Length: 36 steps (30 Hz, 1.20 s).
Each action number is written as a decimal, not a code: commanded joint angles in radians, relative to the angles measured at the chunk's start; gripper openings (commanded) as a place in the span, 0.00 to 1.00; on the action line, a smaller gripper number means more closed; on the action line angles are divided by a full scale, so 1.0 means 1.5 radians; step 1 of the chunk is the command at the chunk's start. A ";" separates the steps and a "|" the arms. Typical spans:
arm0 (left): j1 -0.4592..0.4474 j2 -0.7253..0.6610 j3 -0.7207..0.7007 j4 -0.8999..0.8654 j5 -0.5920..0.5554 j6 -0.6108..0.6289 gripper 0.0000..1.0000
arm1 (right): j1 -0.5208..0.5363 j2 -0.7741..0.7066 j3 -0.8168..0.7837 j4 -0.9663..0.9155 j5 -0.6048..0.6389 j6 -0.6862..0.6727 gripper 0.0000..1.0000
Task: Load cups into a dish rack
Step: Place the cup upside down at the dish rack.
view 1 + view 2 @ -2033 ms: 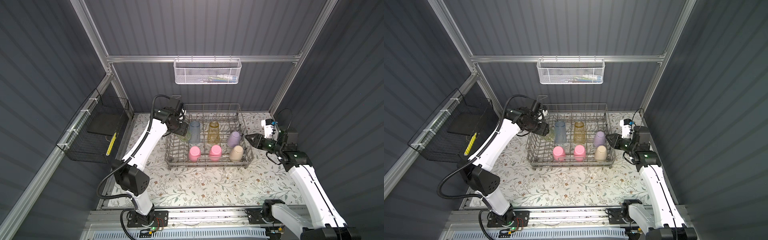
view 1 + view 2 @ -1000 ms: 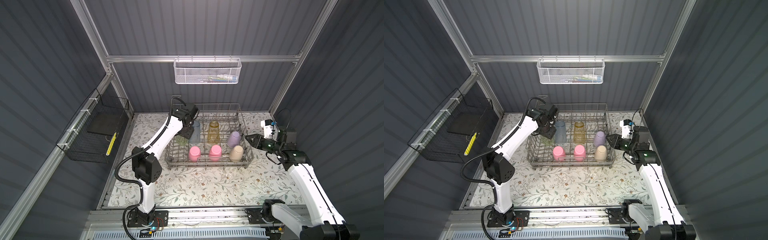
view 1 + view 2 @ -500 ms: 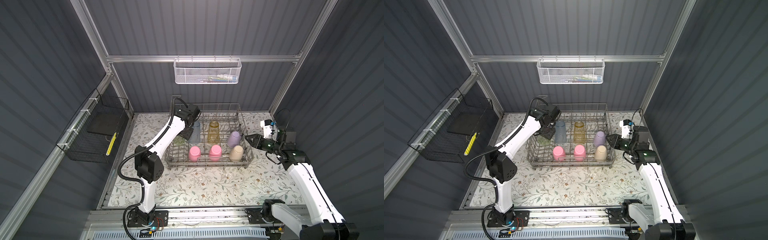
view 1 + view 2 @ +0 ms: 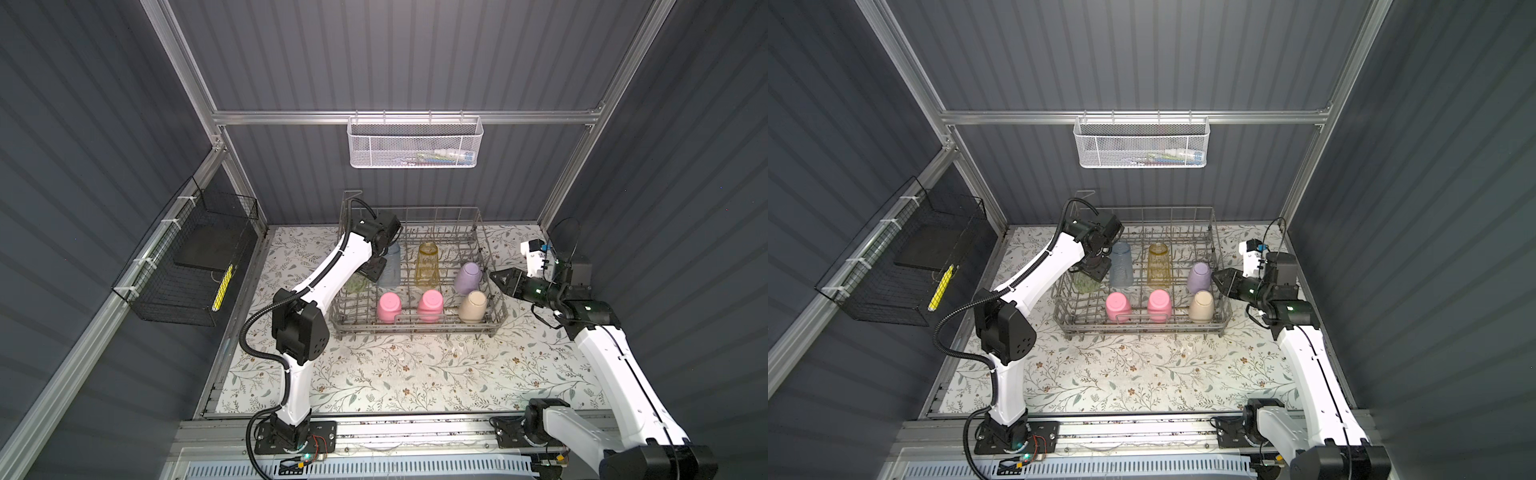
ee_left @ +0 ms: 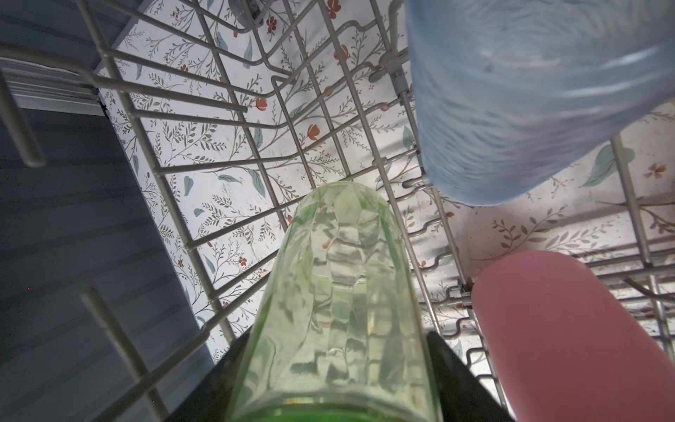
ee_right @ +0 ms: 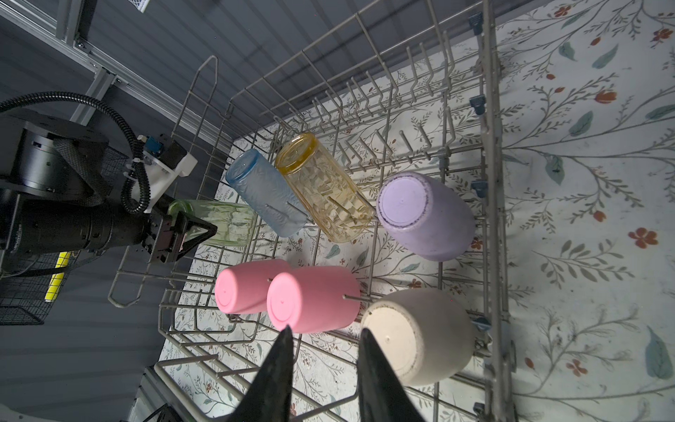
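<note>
Rack (image 4: 415,326): grey wire with upright tines, at frame centre in both top views. Back row, bottoms up: blue cup (image 4: 390,266) and amber cup (image 4: 427,266) — tall, translucent — then lavender cup (image 4: 468,277), leaning. Front row, inverted: left pink cup (image 4: 389,306), right pink cup (image 4: 429,305), beige cup (image 4: 472,306). Green cup (image 4: 355,284): translucent, tilted at the rack's left end, clamped in the left gripper (image 6: 208,223).
</note>
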 commanded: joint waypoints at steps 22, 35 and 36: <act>-0.003 0.010 -0.060 0.045 0.022 -0.017 0.52 | -0.003 0.003 -0.004 -0.002 -0.016 -0.011 0.32; -0.003 -0.011 -0.070 0.044 0.001 -0.025 0.57 | -0.003 0.011 -0.005 0.001 -0.024 -0.008 0.32; -0.003 -0.012 -0.072 0.044 -0.001 -0.025 0.57 | -0.003 0.011 -0.005 0.001 -0.025 -0.008 0.32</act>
